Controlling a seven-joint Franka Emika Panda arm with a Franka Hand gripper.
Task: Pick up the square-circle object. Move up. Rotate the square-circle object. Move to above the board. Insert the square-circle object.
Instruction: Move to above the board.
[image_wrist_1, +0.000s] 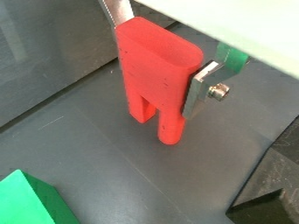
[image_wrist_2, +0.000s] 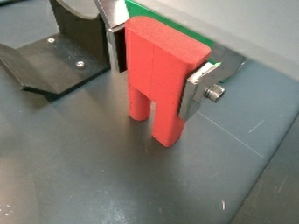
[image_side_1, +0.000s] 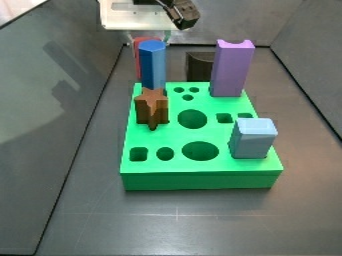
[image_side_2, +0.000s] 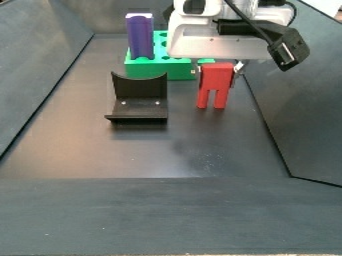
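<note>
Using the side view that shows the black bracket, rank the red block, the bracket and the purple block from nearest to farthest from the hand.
1. Red block: clamped in the hand.
2. Fixture: on the floor beside the hand, toward the picture's left.
3. Purple block: farthest, standing on the green board behind the fixture.

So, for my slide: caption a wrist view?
Gripper clamps the red block upright, stubs down, above the grey floor.

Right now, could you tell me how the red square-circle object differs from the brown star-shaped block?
The square-circle object is bright red and held upright in the gripper beside the board; the brown star-shaped block is shorter and sits untouched on the board. Both are upright.
</note>
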